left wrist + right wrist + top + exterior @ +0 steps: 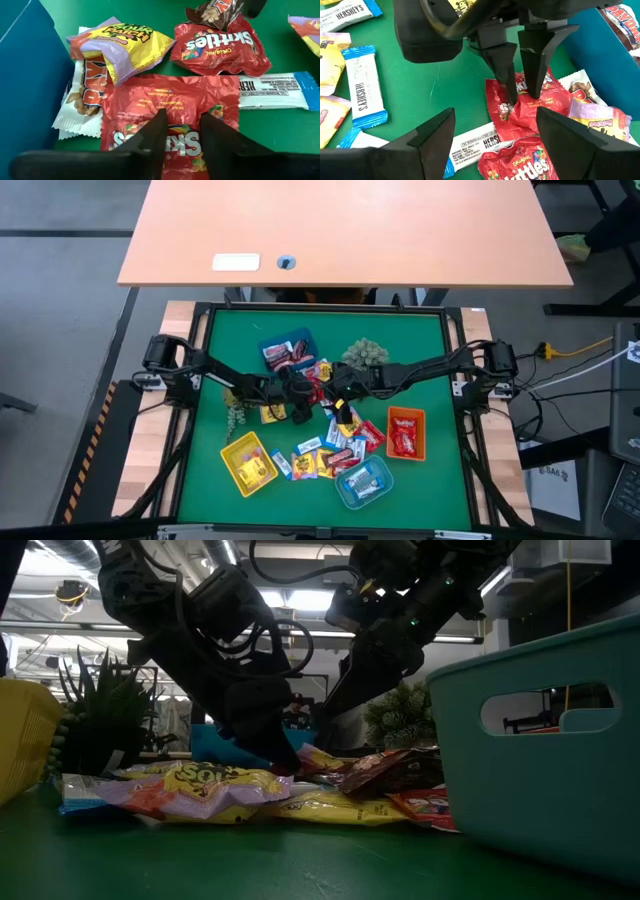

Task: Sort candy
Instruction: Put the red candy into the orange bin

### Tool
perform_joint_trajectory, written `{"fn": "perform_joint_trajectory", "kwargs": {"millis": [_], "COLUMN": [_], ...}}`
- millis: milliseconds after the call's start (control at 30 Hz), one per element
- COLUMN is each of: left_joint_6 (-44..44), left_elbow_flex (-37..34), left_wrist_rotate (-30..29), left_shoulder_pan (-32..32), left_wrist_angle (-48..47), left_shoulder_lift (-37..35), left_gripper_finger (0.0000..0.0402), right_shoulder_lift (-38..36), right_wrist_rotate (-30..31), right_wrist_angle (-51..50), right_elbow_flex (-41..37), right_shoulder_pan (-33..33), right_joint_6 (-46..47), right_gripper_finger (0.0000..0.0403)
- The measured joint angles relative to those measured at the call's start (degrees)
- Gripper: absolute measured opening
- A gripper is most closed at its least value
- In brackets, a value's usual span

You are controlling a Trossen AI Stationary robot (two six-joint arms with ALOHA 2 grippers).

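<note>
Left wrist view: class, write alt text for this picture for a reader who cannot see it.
The left gripper presses its two dark fingers down onto a red Skittles packet on the green mat. Around it lie a second red Skittles packet, a yellow Sour Patch packet and a blue-and-white Hershey's bar.

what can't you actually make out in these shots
- Low view: what lies in the teal tray; its wall hides the inside.
- Left wrist view: the lower part of the red Skittles pack, covered by the left gripper and cut off by the frame edge.
- High view: wrapper print on the candy pile, too small to read.
- Right wrist view: whether the left gripper's jaws have lifted the pack yet; the crumpled wrapper hides the contact.
</note>
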Motion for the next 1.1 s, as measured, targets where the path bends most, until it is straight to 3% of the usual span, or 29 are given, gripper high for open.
{"fn": "perform_joint_trajectory", "kwargs": {"millis": [300,1100], "left_joint_6": [0.0,-1.7], "left_elbow_flex": [0.0,4.1], "left_wrist_rotate": [0.1,3.6], "left_shoulder_pan": [0.1,-2.9], "left_wrist_angle": [1.1,4.7], "left_shoulder_lift": [0.0,0.3], "left_gripper_finger": [0.0005,0.0001], "right_shoulder_lift": [0.0,0.0], "right_wrist_rotate": [0.0,0.0], "right_wrist_angle": [0.0,-0.3], "right_elbow_flex": [0.0,0.0], "right_shoulder_pan": [0.0,0.0], "right_joint_6": [0.0,-4.6], "right_gripper_finger": [0.0280,0.0280]}}
